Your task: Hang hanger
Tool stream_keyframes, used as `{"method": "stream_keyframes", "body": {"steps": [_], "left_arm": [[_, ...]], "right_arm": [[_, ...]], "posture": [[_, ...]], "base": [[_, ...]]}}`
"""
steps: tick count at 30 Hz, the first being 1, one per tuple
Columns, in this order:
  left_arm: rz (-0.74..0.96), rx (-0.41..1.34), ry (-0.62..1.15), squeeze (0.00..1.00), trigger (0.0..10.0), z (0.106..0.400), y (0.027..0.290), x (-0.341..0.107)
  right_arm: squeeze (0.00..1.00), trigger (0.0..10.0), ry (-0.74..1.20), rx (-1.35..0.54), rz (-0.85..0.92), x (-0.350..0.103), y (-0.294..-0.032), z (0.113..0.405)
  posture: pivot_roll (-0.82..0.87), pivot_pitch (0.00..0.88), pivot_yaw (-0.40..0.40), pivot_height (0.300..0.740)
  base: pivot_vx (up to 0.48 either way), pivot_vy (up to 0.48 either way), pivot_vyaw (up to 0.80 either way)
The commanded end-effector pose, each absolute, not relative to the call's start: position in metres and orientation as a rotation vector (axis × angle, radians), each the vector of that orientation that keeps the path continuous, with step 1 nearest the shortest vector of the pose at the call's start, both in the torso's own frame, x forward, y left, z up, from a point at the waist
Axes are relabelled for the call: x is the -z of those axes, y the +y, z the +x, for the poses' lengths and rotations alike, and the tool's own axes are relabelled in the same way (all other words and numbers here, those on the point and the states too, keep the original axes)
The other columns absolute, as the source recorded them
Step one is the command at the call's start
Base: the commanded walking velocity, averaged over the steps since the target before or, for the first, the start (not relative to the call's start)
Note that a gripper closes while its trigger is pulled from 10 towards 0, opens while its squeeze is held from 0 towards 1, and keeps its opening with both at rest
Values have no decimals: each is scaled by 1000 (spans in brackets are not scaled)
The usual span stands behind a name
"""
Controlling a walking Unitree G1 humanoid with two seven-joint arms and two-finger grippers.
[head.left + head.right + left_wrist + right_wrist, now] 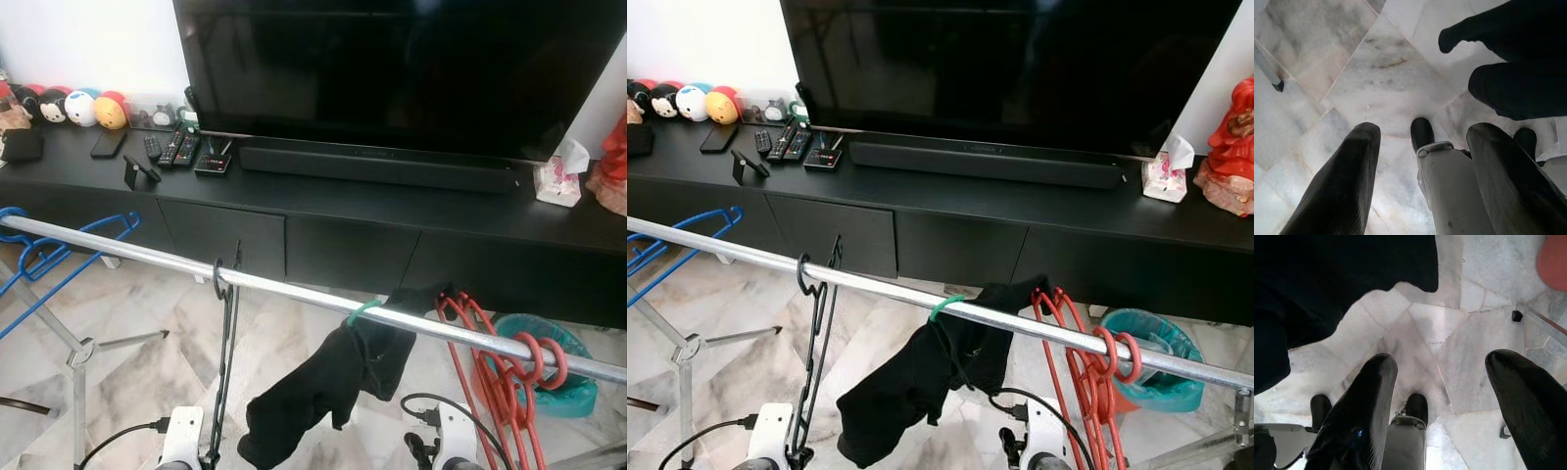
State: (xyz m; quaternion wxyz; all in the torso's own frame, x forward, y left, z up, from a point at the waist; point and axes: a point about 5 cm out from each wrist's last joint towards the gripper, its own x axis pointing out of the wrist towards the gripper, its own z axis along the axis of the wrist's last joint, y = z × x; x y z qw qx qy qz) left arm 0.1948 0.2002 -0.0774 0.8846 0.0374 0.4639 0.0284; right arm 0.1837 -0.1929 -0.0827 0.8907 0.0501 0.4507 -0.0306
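The black hanger sits with its hook over the silver rail of the drying rack, its thin body dropping straight down toward the marble floor, between the blue hangers at the rail's left end and the black garment slung from a green hook further right; a cluster of red hangers crowds the rail beyond that. The hanging itself looks done, so the step in hand is the release and retreat. The left gripper points down at the floor with its two fingers spread wide and nothing between them; the pale part seen between them in the wrist view is probably the robot's own leg and shoe, though the angle makes that hard to be sure of. The right gripper hangs the same way, fingers well apart and holding nothing, with the dark cloth just above it. What the next move calls for, in my judgement, is little: keep both arms low and clear of the hanger's lower bar so it is not knocked off the rail, then step back from the rack in front of the black TV cabinet.
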Motion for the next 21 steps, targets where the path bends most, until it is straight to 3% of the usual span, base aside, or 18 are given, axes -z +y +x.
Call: {"method": "stream_keyframes", "body": {"steps": [1,21], "left_arm": [[70,-57,984,0,10000,190,200,80],[70,-54,988,0,10000,189,199,81]], "right_arm": [[0,10000,939,77,113,84,-194,181],[0,10000,946,67,103,84,-194,180]], "posture": [[-59,0,-33,740],[-62,0,-33,740]], "base": [[-292,0,0],[-302,0,0]]}}
